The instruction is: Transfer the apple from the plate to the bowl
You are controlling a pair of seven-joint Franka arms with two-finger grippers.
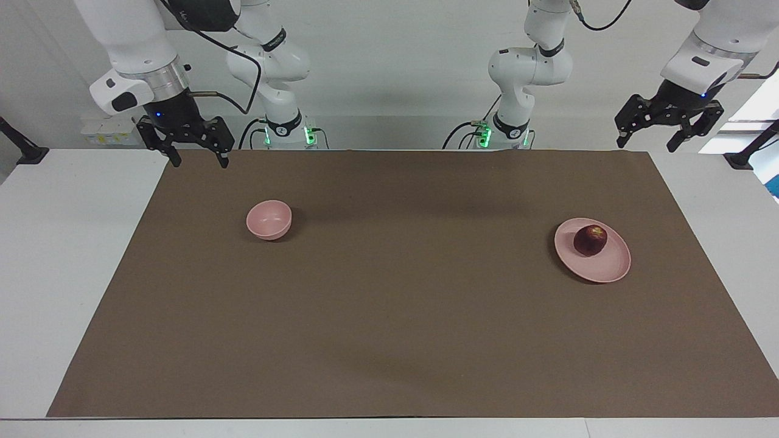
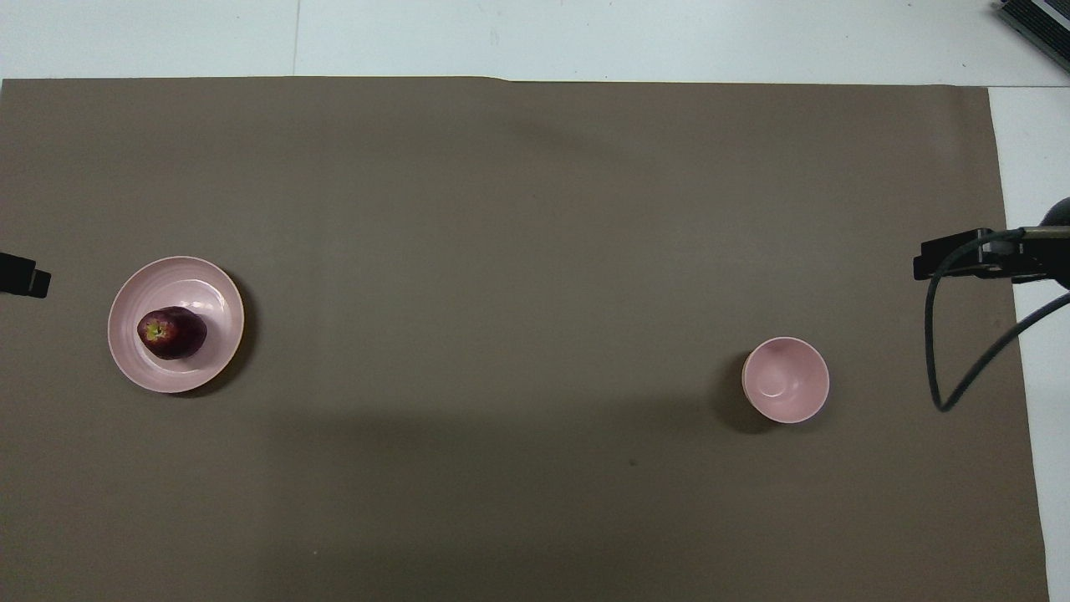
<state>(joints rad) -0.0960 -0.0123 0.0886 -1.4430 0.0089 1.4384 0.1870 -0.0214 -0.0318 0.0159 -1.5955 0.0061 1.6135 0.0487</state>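
Overhead, only a dark tip of the left claw [image 2: 23, 274] shows — the picture's edge cuts the rest off.

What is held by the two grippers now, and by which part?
Nothing is held. The left gripper and the right gripper hang open and empty at the table's ends. The apple lies on the plate.

The brown mat [image 1: 389, 316] is looking like matt paper, pretty smooth. Plate [image 1: 608, 267] and bowl [image 1: 269, 219] are giving off a smooth, slightly shiny plastic look, and the apple [image 1: 590, 239] skin is looking glossy.
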